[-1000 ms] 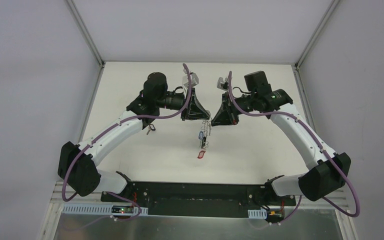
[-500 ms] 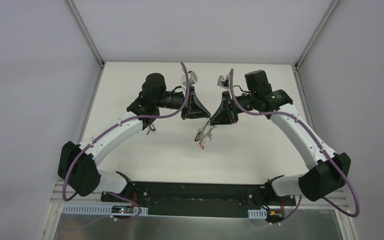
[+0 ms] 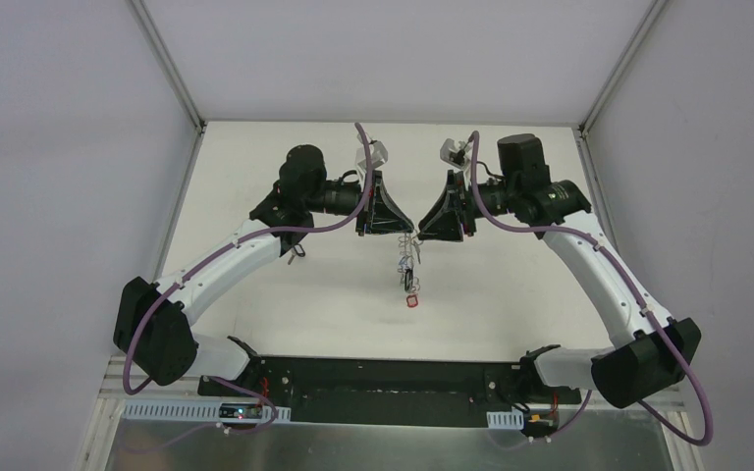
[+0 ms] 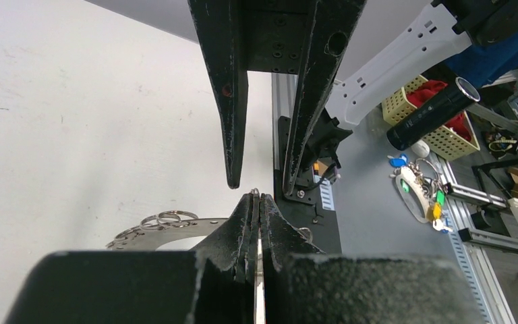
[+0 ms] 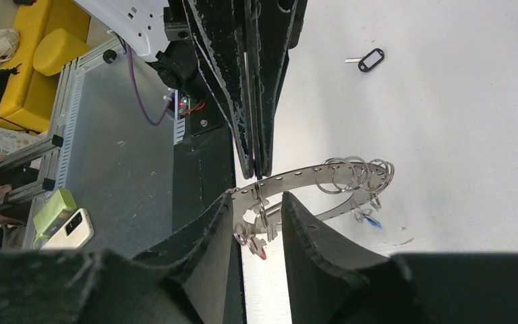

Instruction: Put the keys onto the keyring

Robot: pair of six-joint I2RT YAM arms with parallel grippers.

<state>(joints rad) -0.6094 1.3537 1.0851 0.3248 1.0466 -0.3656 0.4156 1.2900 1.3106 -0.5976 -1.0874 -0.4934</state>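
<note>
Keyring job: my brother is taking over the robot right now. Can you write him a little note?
Left gripper: shut, pinching the keyring above the table.
Right gripper: open, straddling the keyring's end, not gripping.
Done: several small rings and a red tag hang on the keyring.
Left to do: a black-tagged key lies loose on the table; thread it on.

text: none legible | labels: none | brands: none | numbers: none | signs: none
</note>
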